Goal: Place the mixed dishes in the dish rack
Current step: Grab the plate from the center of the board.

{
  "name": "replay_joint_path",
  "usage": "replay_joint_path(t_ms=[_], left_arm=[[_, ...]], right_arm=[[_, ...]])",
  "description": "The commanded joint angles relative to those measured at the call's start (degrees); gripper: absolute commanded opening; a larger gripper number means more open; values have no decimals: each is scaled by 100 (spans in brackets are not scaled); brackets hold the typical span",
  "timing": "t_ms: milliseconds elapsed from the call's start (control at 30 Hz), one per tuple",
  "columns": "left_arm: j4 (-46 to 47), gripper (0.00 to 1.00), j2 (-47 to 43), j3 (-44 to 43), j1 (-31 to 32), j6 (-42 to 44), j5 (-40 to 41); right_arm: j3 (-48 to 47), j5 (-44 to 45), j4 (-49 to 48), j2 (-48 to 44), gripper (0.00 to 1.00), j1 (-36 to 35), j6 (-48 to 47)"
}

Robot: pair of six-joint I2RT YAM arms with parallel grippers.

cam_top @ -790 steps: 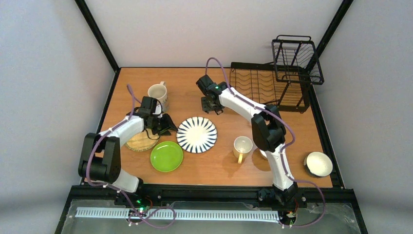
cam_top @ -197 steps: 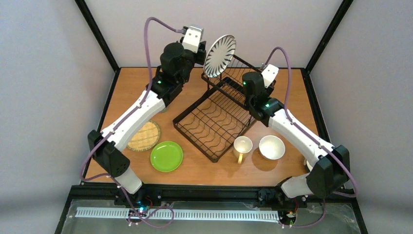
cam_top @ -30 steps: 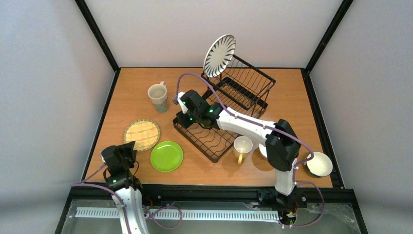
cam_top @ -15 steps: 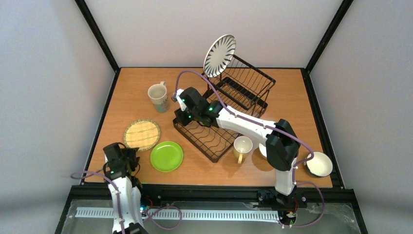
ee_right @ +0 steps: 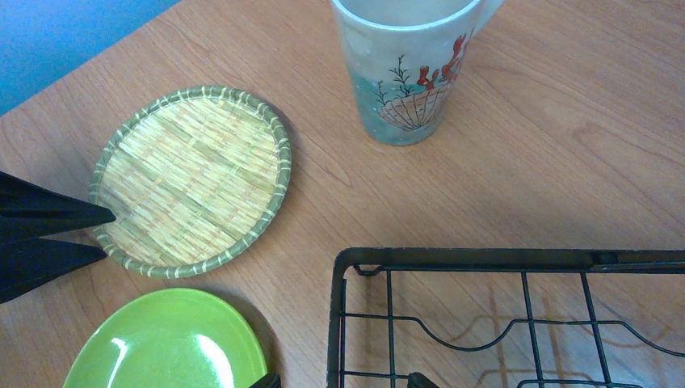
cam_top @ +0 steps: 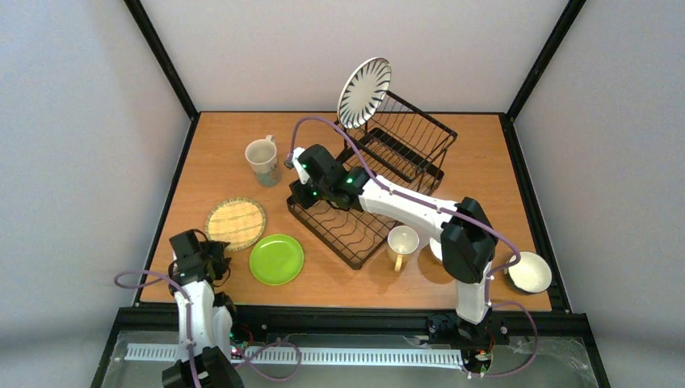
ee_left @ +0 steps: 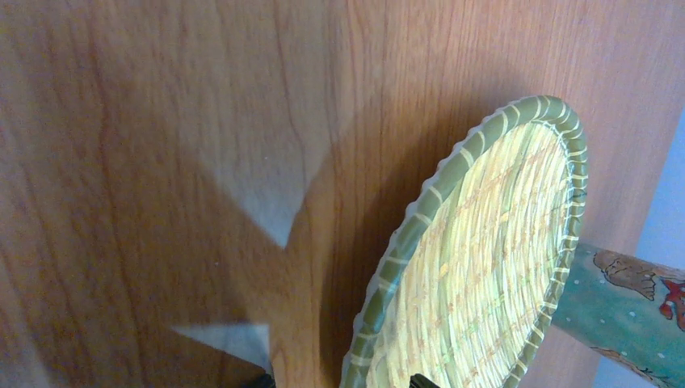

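The black wire dish rack [cam_top: 355, 230] lies mid-table, and the striped plate [cam_top: 365, 91] stands on its basket's far rim. My right gripper [cam_top: 296, 179] is open and empty over the rack's left corner [ee_right: 355, 267]. My left gripper [cam_top: 216, 254] is open, its tips at the near rim of the woven bamboo plate [cam_top: 235, 223], which also shows in the left wrist view [ee_left: 485, 267] and the right wrist view [ee_right: 190, 179]. The lime-green plate [cam_top: 276, 259] lies beside it. One mug [cam_top: 262, 159] stands back left, another [cam_top: 401, 242] by the rack. No small white dish shows.
One bowl [cam_top: 529, 272] sits at the near right edge. Another [cam_top: 437, 252] is half hidden behind my right arm. The left gripper's black fingers [ee_right: 48, 214] show at the left of the right wrist view.
My left arm has kept its wrist at the bamboo plate's near rim. My right gripper has edged slightly back over the rack corner.
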State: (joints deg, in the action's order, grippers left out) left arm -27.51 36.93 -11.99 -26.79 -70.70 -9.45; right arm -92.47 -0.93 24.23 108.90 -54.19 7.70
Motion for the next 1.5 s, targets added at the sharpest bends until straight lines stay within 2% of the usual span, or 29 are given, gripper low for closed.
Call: replay_joint_path(t_ms=[0,267,533,633,733,867,967,1100,1467], left_arm=[[-82,94,273,338,-37,128,308],[613,88,449,707,-33,14,287],[1265,71,574,1000,-37,22,172],[1446,61,608,1090,-29,25,92],[1545,43,677,1082,-36,71,25],[1481,24,727,1012,-32,106,-4],[1370,18,689,976,-37,119,-13],[1026,2,474,868,-37,143,20],[168,0,-74,-31,-39,436,5]], right_arm=[[-79,-73,8,151,91,62,-67],[7,-144,-72,274,91,137,-52],[21,-153,-85,413,91,164,-34],[10,-146,-85,421,91,164,-27],[1,-137,-74,413,91,164,-29],[-8,-157,-64,389,91,164,-7],[-4,-162,-53,355,91,164,2],[13,-162,-26,275,91,164,-1],[-131,-114,140,47,91,164,24]])
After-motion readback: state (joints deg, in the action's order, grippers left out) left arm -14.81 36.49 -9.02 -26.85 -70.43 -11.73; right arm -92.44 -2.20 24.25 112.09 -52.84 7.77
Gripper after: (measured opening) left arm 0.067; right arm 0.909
